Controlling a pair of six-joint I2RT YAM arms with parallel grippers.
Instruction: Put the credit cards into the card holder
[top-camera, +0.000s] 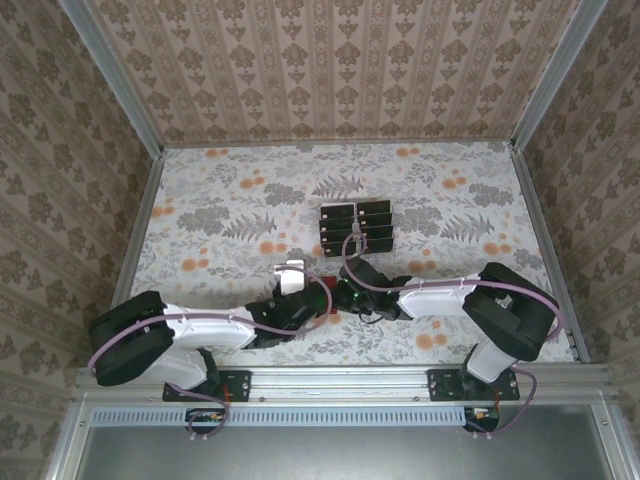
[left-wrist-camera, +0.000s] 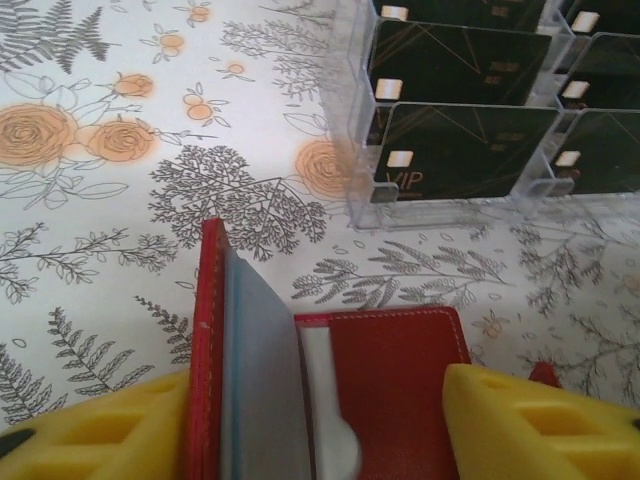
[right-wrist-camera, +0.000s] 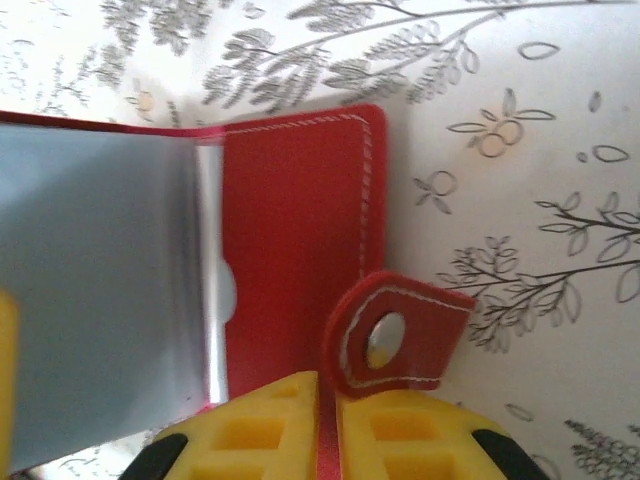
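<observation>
The right gripper (right-wrist-camera: 326, 410) stands slightly open around the stitched edge of the card holder (right-wrist-camera: 295, 220), judged soft and floppy; the left gripper (left-wrist-camera: 318, 385) stands released astride it.

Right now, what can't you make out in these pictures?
- Right wrist view: the red leather-like folding wallet has a greyish clear pocket, blurred and cut by the left edge; whether a card sits inside is unclear.
- Left wrist view: the clear plastic tiered rack of thin black cards runs off the top and right edges; no full count.
- Top view: the left arm and right arm cover most of the wallet.
</observation>
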